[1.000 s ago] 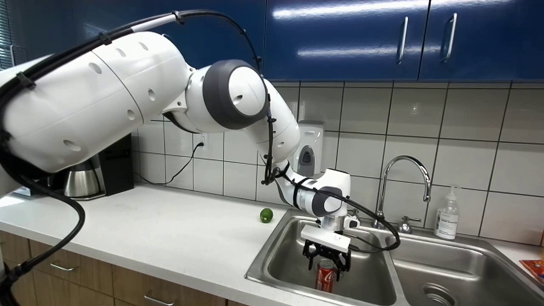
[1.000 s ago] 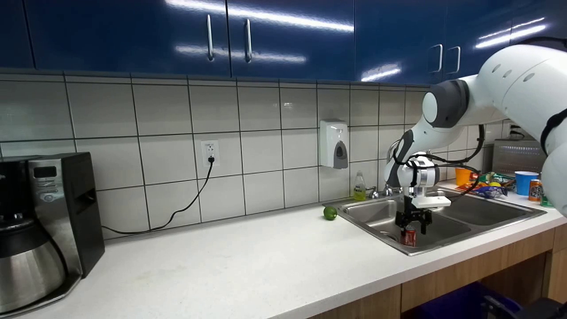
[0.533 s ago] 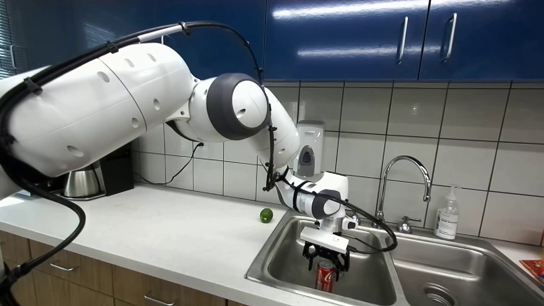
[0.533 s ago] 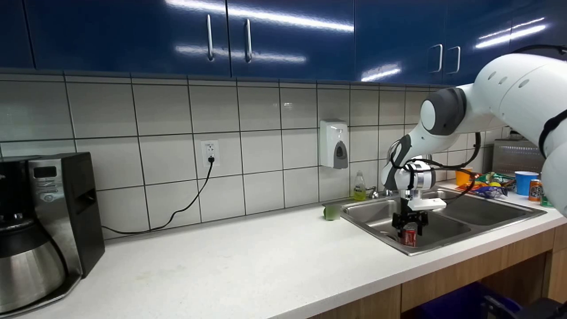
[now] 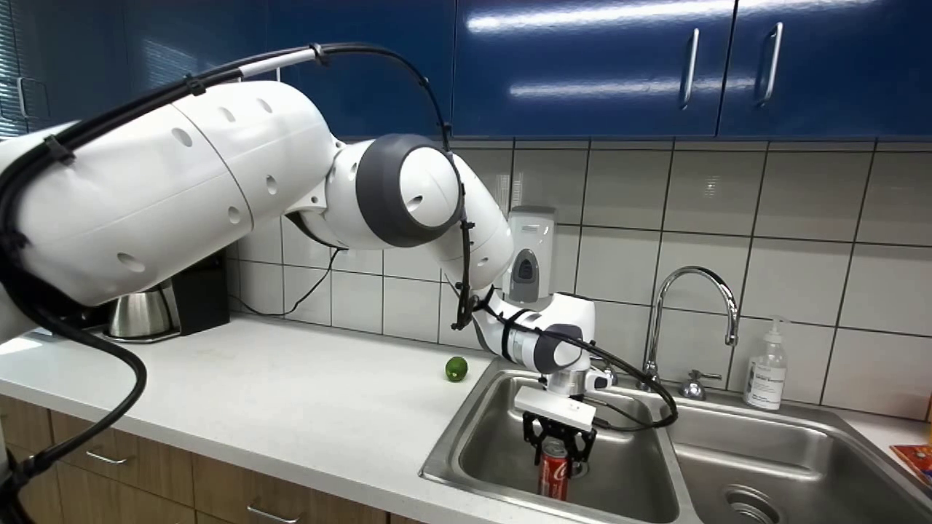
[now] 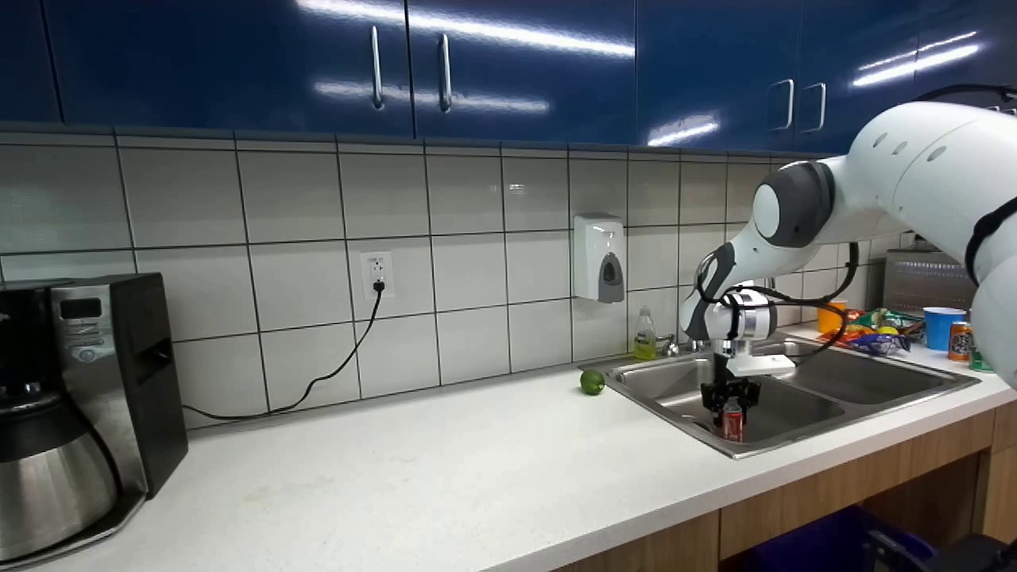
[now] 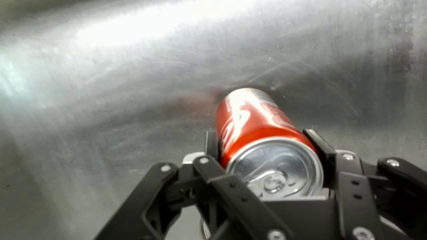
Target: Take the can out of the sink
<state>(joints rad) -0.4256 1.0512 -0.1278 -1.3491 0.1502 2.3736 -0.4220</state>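
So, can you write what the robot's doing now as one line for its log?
hand: closing on can | can: upright inside sink | green fruit: on counter | taking can out: not yet done

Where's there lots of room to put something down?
The big bare patch is the white counter between the coffee maker and the green fruit. It's crowded in the sink where the jaws flank the red can, and beyond it, around the blue cup and snack bags.
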